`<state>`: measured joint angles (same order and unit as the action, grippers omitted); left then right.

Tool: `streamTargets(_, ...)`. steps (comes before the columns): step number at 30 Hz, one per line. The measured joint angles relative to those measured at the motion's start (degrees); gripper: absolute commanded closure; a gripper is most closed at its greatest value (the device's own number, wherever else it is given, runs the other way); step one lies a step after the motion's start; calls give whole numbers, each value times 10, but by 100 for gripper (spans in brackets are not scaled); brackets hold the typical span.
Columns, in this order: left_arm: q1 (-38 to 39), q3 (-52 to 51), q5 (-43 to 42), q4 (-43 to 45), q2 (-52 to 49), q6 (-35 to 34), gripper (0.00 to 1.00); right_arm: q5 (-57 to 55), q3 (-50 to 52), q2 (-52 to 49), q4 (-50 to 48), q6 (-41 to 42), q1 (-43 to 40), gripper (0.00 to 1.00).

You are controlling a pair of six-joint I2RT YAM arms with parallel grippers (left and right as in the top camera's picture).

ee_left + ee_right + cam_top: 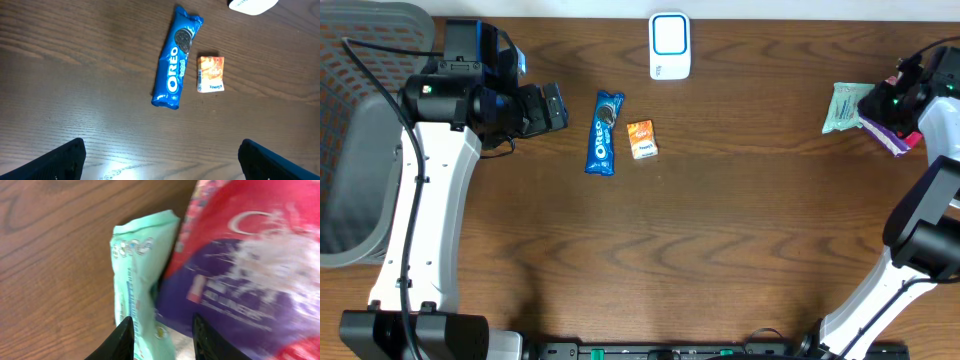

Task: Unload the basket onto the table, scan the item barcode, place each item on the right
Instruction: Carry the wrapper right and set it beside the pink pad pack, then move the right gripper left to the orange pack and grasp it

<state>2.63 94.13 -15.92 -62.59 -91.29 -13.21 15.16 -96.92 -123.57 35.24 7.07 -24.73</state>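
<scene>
Fingers of your left gripper stand fully spread and empty. The right gripper is partly parted over a glossy red-purple bag and a crinkled green pouch at the tabletop's right edge; I cannot tell whether it grips. The slick blue Oreo pack lies ahead of the left fingers, the nearer arm. Its long axis points to the far edge, where the white scanner sits. A small orange packet lies beside the pack.

Items and scanner on bench.
Blue Oreo pack beside small orange packet, flat, near white scanner; mint-green pack touches red-purple bag far right.
</scene>
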Motion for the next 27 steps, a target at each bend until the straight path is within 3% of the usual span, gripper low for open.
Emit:
streamTargets(3, 0, 0, 0, 0, 0, 0, 2, -2, 0, 20, 7, 0, -2, 66)
streamTargets(6, 0, 0, 0, 0, 0, 0, 2, 23, 0, 60, 11, 1, -2, 46)
streamTargets(10, 0, 0, 0, 0, 0, 0, 2, 113, -1, 123, 46, 1, 8, 9)
streamTargets(12, 0, 0, 0, 0, 0, 0, 2, 154, -5, 141, 76, 0, 22, 3)
streamTargets(18, 0, 0, 0, 0, 0, 0, 2, 212, -2, 129, 134, -1, 116, 1)
streamTargets(27, 0, 0, 0, 0, 0, 0, 2, 207, 1, 55, 75, 6, 313, 1)
